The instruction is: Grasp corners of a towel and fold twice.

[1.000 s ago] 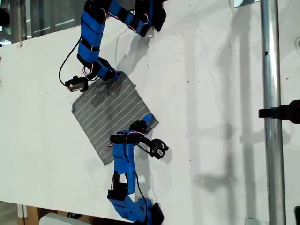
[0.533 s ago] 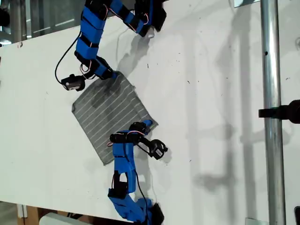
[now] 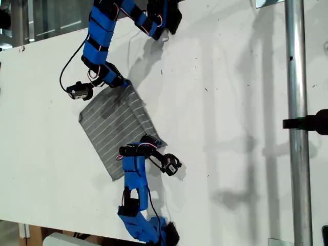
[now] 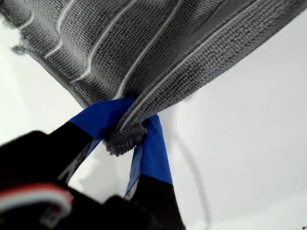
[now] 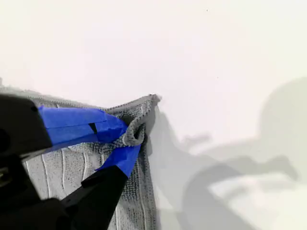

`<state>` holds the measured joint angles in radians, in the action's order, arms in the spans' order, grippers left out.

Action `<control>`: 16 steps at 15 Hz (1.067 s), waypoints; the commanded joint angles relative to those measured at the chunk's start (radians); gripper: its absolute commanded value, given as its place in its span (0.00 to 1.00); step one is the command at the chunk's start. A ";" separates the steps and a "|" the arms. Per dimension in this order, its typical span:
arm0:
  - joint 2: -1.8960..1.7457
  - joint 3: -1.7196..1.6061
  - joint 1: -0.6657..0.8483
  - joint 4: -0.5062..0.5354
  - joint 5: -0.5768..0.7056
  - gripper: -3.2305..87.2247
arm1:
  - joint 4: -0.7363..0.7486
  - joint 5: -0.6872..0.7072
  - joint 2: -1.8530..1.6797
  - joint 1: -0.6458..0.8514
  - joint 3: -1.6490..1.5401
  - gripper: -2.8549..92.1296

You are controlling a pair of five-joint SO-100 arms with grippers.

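Note:
The grey white-striped towel [image 3: 110,125] lies on the white table [image 3: 230,102], its edge toward the exterior view's right raised and curling inward. My first gripper [image 3: 153,140], on the lower arm in the exterior view, is shut on the corner [image 4: 125,137] at that side, and the cloth [image 4: 144,43] hangs up and away from its blue fingertips [image 4: 98,117]. My second gripper [image 3: 123,83], on the upper arm, is shut on the top corner [image 5: 133,135], with the towel [image 5: 53,167] flat beneath it. The two other corners rest on the table.
A vertical metal pole [image 3: 294,77] with a black clamp [image 3: 307,123] stands at the exterior view's right. The table's edges run along that view's top and bottom. Arm shadows fall on the bare table beside the towel.
My first gripper has drawn its corner toward the exterior view's left, so that edge of the towel has lifted and pulled inward. My second gripper has shifted slightly with its corner.

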<state>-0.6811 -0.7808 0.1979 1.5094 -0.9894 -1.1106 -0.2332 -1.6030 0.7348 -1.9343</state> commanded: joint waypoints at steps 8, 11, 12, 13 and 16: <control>-0.209 -0.028 -0.164 0.115 -0.064 0.00 | -0.183 -0.178 -0.215 -0.215 -0.012 0.03; -0.370 -0.031 -0.339 0.126 -0.144 0.00 | -0.311 -0.330 -0.348 -0.371 -0.046 0.03; -0.419 -0.035 -0.373 0.121 -0.179 0.00 | -0.337 -0.360 -0.387 -0.403 -0.049 0.03; -0.460 -0.055 -0.385 0.118 -0.206 0.00 | -0.331 -0.371 -0.428 -0.405 -0.066 0.03; -0.476 -0.117 -0.296 0.117 -0.166 0.00 | -0.258 -0.313 -0.433 -0.310 -0.055 0.03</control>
<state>-1.0876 -0.8989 -0.1289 1.6153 -1.1750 -1.3852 -0.5737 -2.0157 0.3728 -2.0187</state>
